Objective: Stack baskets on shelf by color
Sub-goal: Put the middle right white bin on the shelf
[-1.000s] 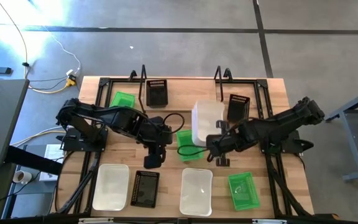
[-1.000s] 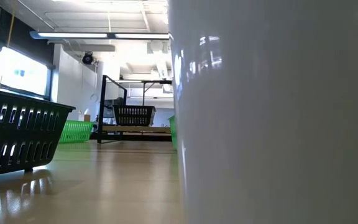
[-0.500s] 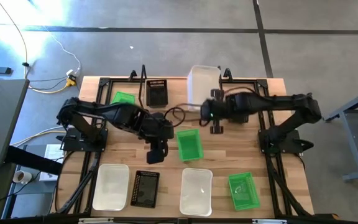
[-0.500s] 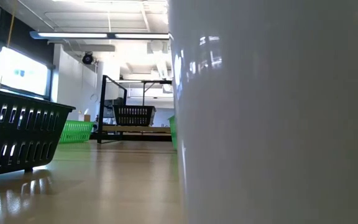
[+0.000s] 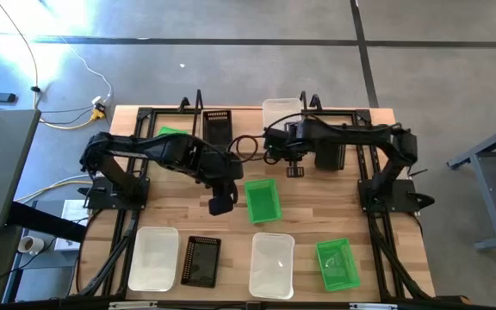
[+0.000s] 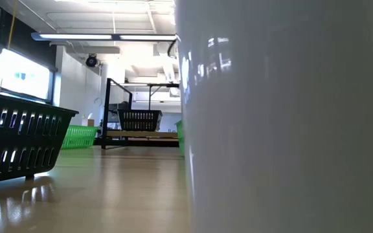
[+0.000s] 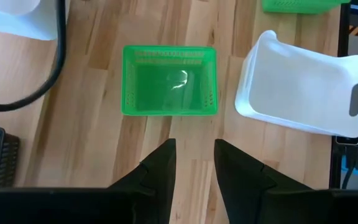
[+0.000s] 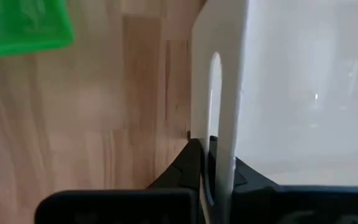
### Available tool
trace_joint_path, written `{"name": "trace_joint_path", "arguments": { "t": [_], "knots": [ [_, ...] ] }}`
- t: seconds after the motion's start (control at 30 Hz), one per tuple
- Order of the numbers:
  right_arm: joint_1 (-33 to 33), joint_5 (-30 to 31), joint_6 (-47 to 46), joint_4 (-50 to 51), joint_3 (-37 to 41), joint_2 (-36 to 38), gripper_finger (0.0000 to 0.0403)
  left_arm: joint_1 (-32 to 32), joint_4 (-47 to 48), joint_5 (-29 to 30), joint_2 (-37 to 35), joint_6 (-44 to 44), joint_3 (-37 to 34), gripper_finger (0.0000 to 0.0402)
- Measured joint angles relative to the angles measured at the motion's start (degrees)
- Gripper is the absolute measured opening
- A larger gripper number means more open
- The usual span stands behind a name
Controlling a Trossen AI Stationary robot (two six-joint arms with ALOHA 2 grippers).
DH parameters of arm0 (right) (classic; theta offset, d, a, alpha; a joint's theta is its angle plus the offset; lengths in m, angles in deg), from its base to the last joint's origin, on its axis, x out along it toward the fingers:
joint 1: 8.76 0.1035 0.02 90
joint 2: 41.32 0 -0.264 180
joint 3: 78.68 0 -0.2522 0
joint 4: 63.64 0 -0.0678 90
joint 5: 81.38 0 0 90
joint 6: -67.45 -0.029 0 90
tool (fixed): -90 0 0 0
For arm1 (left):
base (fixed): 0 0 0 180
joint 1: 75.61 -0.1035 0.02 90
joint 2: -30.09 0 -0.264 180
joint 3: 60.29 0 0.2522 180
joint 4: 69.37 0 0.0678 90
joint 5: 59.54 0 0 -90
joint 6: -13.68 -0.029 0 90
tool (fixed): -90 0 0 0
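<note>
My right gripper is at the table's far edge, shut on a white basket by the shelf's right wire frame. Whether the basket rests on the shelf, I cannot tell. On the shelf board stands a black mesh basket, with a green basket beside it. My left gripper is open over bare wood at mid-table, just left of a green basket lying flat on its base. That green basket lies ahead of the fingers, untouched. My right gripper pinches the white basket's end wall just below its handle slot, one finger inside the basket and one outside. The wall stands edge-on between the fingers. The basket's underside is hidden.
Along the near edge lie a white basket, a black mesh basket, another white basket and a green one. A black basket sits under the right arm. A cable loops mid-table. A white wall fills half the low view.
My right gripper has carried the white basket from mid-table toward the far edge, up and then down by the shelf's right frame. This has uncovered the green basket, which has stayed put. My left gripper has shifted slightly toward the far edge and stayed open.
</note>
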Motion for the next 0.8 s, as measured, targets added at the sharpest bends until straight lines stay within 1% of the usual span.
{"name": "trace_joint_path", "arguments": {
  "t": [0.2,0.3,0.4,0.53,0.63,0.8],
  "knots": [
    [-1.6,-1.1,0.6,0.0,0.0,-2.5,0.0,0.0,0.0,0.0,0.0,0.0,0.0,0.0101],
    [-2.8,-3.1,0.7,-0.3,0.0,-2.6,0.0,0.0,0.0,0.0,0.0,0.0,0.0,0.0101],
    [-3.9,-3.2,1.6,-1.0,0.0,-2.6,0.0,0.0,0.0,0.0,0.0,0.0,0.0,0.0101],
    [-5.5,-6.6,3.4,-1.3,0.0,-3.1,0.0,0.0,0.0,0.0,0.0,0.0,0.0,0.0101],
    [-6.5,-6.0,4.3,-2.3,0.0,-3.3,0.0,0.0,0.0,0.0,0.0,0.0,0.0,0.0101],
    [-8.1,-8.6,5.6,-3.0,0.0,-3.4,0.0,0.0,0.0,0.0,0.0,0.0,0.0,0.0101]
  ]
}}
